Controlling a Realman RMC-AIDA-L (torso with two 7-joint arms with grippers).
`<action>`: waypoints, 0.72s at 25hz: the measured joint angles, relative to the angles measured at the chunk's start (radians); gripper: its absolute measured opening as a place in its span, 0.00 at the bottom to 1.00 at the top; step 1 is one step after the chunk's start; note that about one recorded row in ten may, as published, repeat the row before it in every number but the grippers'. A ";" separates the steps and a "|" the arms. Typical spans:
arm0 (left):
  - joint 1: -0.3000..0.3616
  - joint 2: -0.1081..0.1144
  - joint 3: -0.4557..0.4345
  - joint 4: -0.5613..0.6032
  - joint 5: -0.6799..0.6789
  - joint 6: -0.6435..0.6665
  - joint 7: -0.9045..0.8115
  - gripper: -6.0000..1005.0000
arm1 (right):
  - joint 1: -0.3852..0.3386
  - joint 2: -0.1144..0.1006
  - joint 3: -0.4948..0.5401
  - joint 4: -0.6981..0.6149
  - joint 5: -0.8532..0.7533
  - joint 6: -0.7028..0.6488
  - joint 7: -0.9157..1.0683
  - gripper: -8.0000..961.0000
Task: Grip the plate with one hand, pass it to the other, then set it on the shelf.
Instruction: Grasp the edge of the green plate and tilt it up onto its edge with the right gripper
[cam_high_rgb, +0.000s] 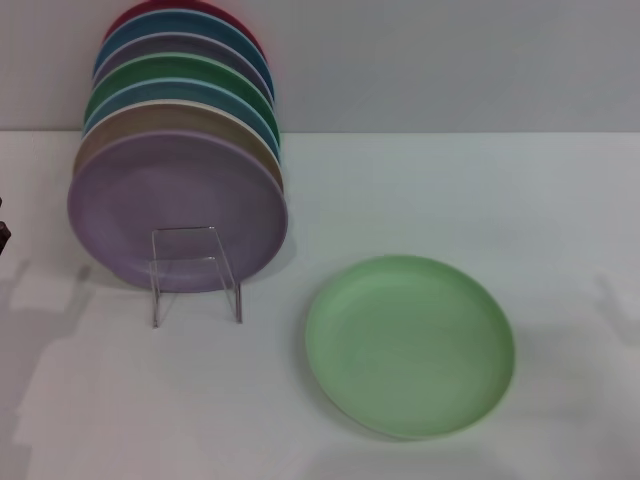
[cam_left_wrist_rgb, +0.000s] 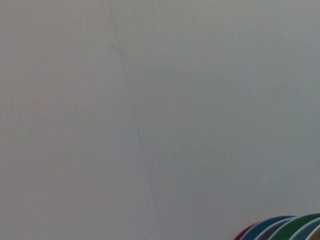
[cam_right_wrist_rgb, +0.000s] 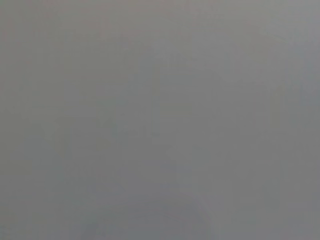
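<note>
The light-green plate (cam_high_rgb: 410, 345) lies flat on the white table, right of the middle in the head view. The metal wire shelf (cam_high_rgb: 195, 272) stands to its left, holding the upright plates, its front end right in front of the lilac plate (cam_high_rgb: 175, 205). Neither gripper shows in any view. A small dark sliver (cam_high_rgb: 3, 232) sits at the head view's left edge; I cannot tell what it is. The left wrist view shows a plain wall and the rims of the upright plates (cam_left_wrist_rgb: 285, 227). The right wrist view shows only plain grey.
A row of several upright coloured plates (cam_high_rgb: 180, 100) stands at the back left, with the lilac one in front and a darker green one (cam_high_rgb: 190, 72) among them. A grey wall (cam_high_rgb: 450, 60) rises behind the table.
</note>
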 joint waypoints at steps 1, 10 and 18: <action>-0.001 0.000 -0.001 0.000 0.000 -0.002 0.001 0.80 | 0.000 0.000 0.000 0.000 0.000 0.000 0.000 0.88; -0.016 0.000 -0.002 -0.001 0.000 -0.007 0.000 0.80 | 0.121 -0.008 -0.098 0.191 -0.008 -0.146 0.203 0.88; -0.026 0.000 -0.009 -0.001 -0.001 -0.012 0.000 0.80 | -0.019 -0.019 -0.572 1.134 -0.312 -1.058 1.096 0.87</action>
